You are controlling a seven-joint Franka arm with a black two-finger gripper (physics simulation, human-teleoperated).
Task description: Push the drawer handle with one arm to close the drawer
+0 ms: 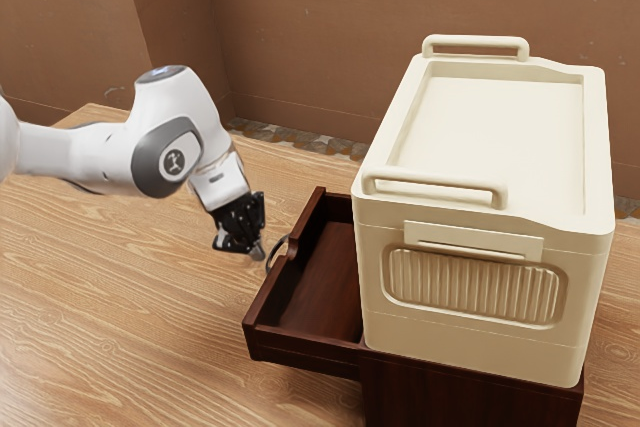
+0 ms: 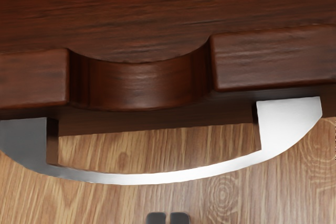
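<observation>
Wood-grained tabletop (image 1: 120, 297). My hand (image 1: 258, 251) is all but closed, holding nothing; handle (image 2: 178, 176) just beside its tips, on the open drawer's (image 1: 268, 300) front.

Box (image 1: 490, 127) is resting on cabinet (image 1: 450, 397); drawer (image 1: 325, 282) is projecting toward the exterior view's left; handle (image 2: 157, 178) is fronting drawer.

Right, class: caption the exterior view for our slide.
Robot arm near an open drawer, cream box on its cabinet.
</observation>
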